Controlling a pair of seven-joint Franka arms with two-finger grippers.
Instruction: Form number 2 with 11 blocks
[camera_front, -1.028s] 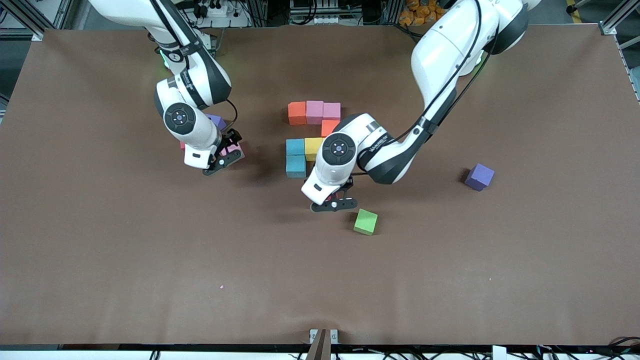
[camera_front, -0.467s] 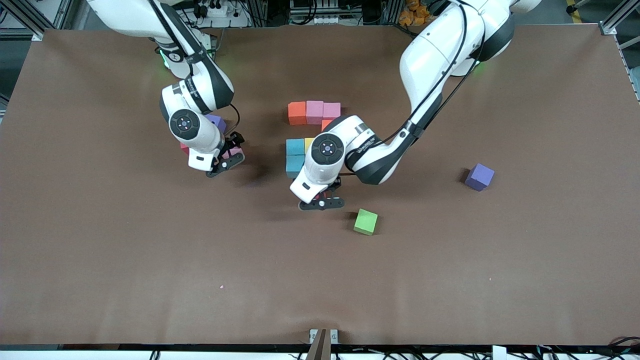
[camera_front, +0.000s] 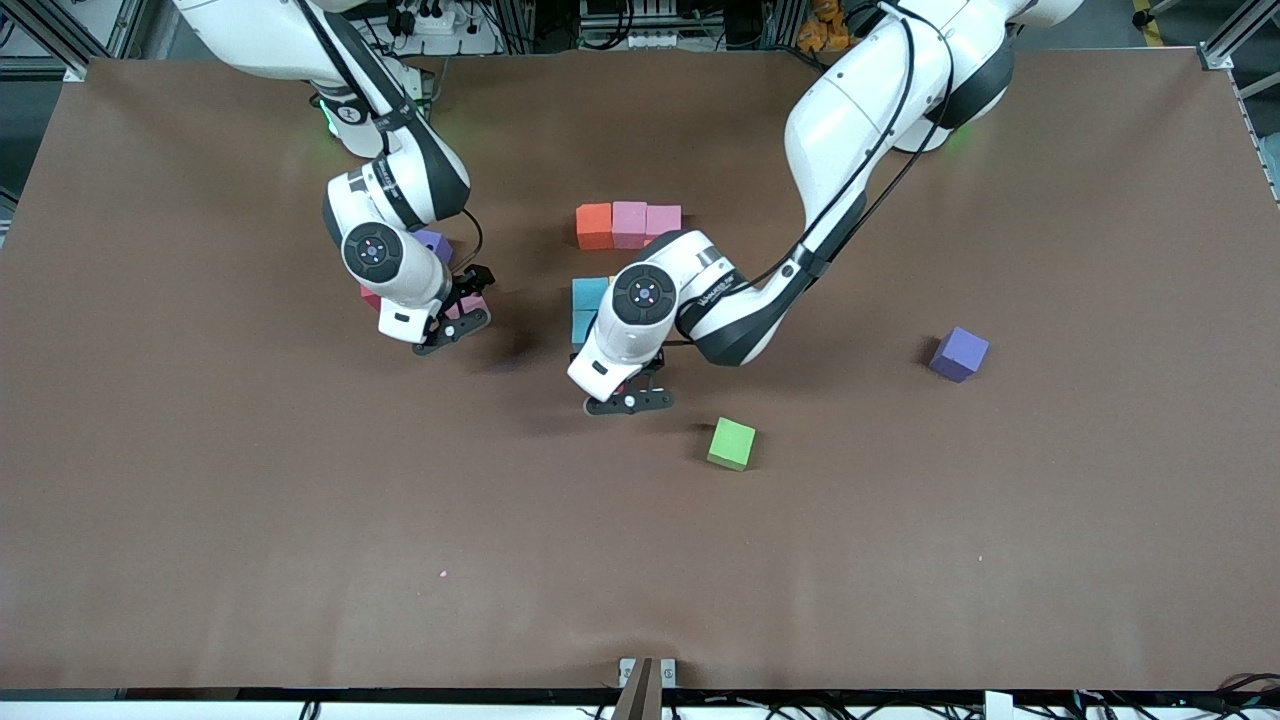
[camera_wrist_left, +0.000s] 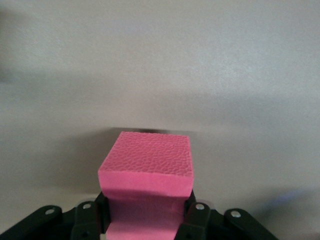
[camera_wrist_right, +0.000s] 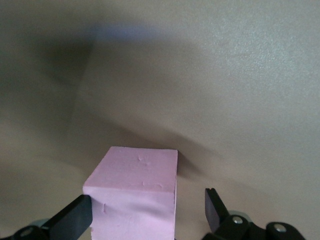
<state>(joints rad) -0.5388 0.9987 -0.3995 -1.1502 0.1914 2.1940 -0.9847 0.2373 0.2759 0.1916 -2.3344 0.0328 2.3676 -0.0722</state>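
A: Blocks first; the part-built number 2 (camera_front: 625, 260) sits mid-table: orange cube (camera_front: 594, 226), then two pink cubes (camera_front: 645, 222) in a touching row farthest from the front camera; two light blue cubes (camera_front: 588, 305) stacked in a column nearer to it; the rest of the figure hidden under the left arm's wrist.

B: And the left gripper (camera_front: 628, 398)?

A: Over bare table just camera-side of the blue column; fingers pinching a red-pink cube (camera_wrist_left: 146, 172), foam visibly squeezed at its base in the left wrist view. My judgement: it is carrying the piece in to start the bottom row; a firm nip so soft foam does not slip.

B: Right gripper (camera_front: 452, 322)?

A: Toward the right arm's end of the table, low, fingers spread either side of a pale pink cube (camera_wrist_right: 132, 192); one finger (camera_wrist_right: 70, 217) close against it, the other standing off; not yet nipped. A purple cube (camera_front: 433, 242) lies just beside that arm's wrist; not wanted.

B: Loose pieces?

A: Green cube (camera_front: 731, 443) alone, nearer the front camera than the figure; a second purple cube (camera_front: 959, 353) well apart toward the left arm's end. Figure looks roughly two-thirds built; bottom row still wanting.
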